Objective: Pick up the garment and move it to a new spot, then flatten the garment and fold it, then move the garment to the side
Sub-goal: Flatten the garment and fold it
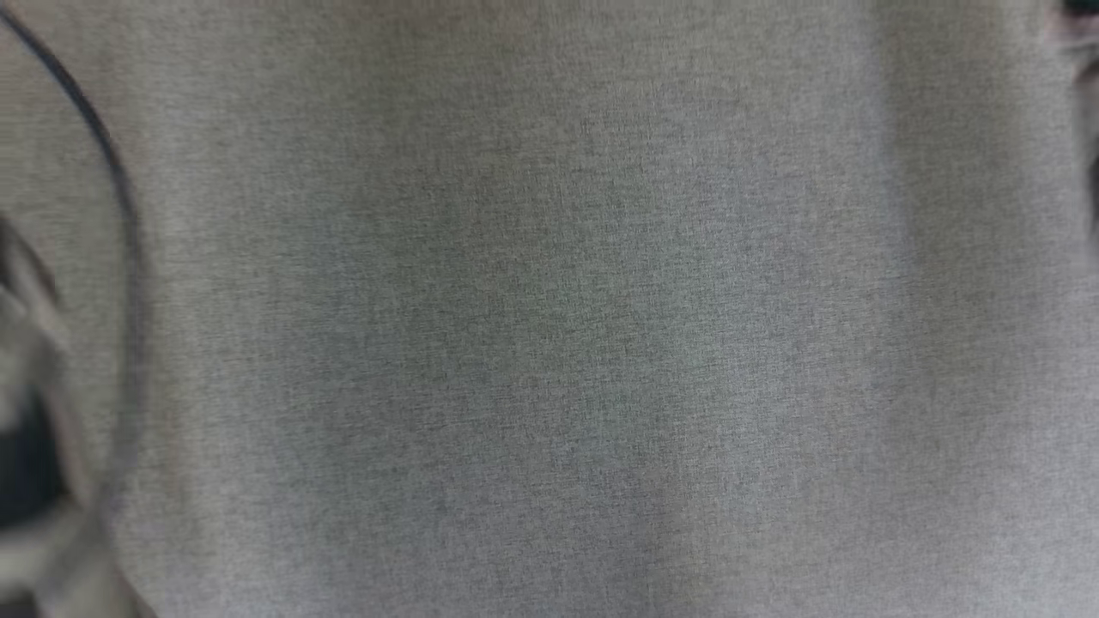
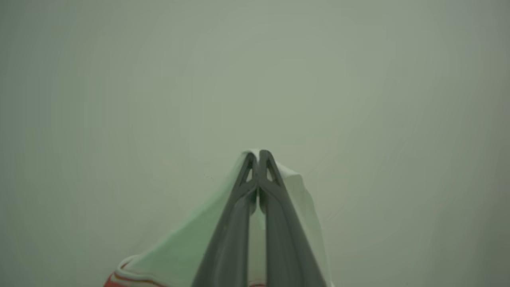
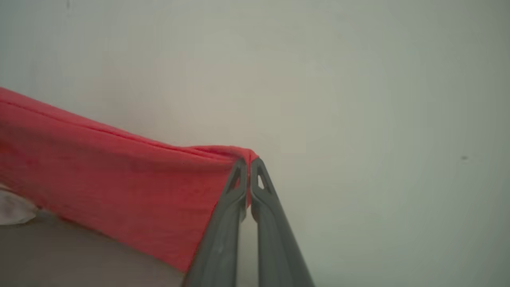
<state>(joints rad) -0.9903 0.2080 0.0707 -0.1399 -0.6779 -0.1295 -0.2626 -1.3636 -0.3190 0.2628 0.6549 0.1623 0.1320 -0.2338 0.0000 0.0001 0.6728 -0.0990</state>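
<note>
In the left wrist view my left gripper (image 2: 258,153) is shut on a pale mint-white fold of the garment (image 2: 179,247), which hangs down to the left and shows red striped trim at the bottom edge. My right gripper (image 3: 249,161) is shut on a corner of the garment's red cloth (image 3: 119,179), which stretches away to the left in a taut band. In the head view a blurred grey heathered cloth (image 1: 549,309) with a dark curved cable in front of it hangs very close to the camera. Whether it belongs to the garment I cannot tell.
A plain pale surface (image 2: 358,79) lies behind both grippers. Below the red cloth in the right wrist view is a grey-brown surface (image 3: 79,255) with a small white scrap (image 3: 12,211) at the left edge.
</note>
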